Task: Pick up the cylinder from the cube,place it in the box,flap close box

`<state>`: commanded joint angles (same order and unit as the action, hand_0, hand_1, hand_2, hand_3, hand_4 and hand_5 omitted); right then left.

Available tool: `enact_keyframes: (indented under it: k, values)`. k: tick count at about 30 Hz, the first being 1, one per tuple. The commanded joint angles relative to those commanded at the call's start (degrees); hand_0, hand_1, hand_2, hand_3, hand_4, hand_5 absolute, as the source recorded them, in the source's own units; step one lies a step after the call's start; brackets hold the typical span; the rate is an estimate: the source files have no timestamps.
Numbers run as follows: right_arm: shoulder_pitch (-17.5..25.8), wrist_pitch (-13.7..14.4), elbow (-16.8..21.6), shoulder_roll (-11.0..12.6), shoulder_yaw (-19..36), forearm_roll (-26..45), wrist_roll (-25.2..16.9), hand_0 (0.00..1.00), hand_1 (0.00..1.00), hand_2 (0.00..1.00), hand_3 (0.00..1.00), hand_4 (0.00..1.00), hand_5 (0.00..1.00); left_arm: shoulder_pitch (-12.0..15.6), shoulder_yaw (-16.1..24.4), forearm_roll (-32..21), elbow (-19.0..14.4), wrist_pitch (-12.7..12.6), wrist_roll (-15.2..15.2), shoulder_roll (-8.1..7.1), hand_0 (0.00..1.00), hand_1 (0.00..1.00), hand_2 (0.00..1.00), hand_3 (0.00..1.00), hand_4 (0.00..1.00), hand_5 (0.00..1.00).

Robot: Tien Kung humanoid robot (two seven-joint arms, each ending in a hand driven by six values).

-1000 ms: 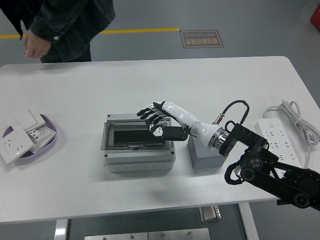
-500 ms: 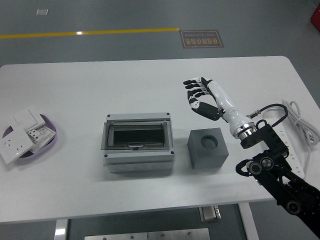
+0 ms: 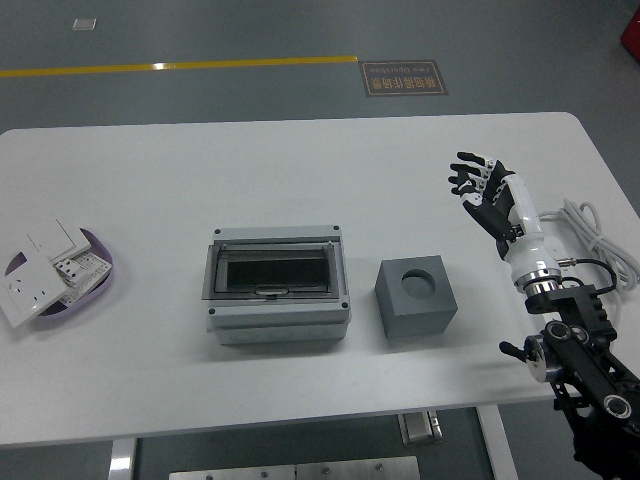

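Observation:
A grey cube (image 3: 417, 297) with an empty round hole in its top stands right of centre on the white table (image 3: 300, 170). Left of it sits a grey box (image 3: 278, 283) with its dark transparent flap lying shut over the top. No cylinder shows anywhere. My right hand (image 3: 480, 185) is raised over the table's right side, fingers spread and empty, well right of and beyond the cube. My left arm is out of view.
A purple dish (image 3: 100, 270) with white switch plates lies at the left edge. A white power strip (image 3: 560, 268) and coiled cable (image 3: 598, 235) lie at the right edge, by my right forearm.
My right hand left the box's flap and swung right past the cube to the table's right side. The person at the far left has gone from view.

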<state>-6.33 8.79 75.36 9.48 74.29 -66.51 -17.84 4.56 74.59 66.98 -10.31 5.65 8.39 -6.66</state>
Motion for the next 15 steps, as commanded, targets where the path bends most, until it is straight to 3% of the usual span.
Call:
enact_keyframes:
  k: [4,5,10,11,15]
  values:
    - [0.8,-1.1,0.8,-0.4,0.0,0.7,0.1,0.63,0.635,0.655,0.678,0.583,0.319,0.0,0.0,0.0,0.0,0.0,0.0,0.29,0.635,0.666,0.59,0.639,0.706,0.294]
    - [0.9,-1.4,1.0,-0.4,-0.1,0.7,0.2,0.624,0.642,0.654,0.675,0.75,0.268,0.0,0.0,0.0,0.0,0.0,0.0,0.32,0.635,0.666,0.592,0.639,0.707,0.293]
    - [1.5,-2.1,2.6,-0.7,-1.0,0.3,0.3,0.624,0.642,0.654,0.675,0.75,0.268,0.0,0.1,0.2,0.0,0.0,0.0,0.37,0.635,0.666,0.592,0.639,0.707,0.293]
    - [1.7,-2.1,2.9,-0.9,-1.2,0.2,0.1,0.611,0.643,0.654,0.671,0.744,0.204,0.0,0.2,0.3,0.0,0.0,0.0,0.39,0.635,0.666,0.592,0.64,0.706,0.292]
    - [2.5,-2.1,3.6,-1.7,-1.9,0.5,-0.7,0.611,0.643,0.654,0.671,0.744,0.204,-0.1,0.2,0.4,0.0,0.0,0.0,0.52,0.635,0.666,0.592,0.64,0.706,0.292]
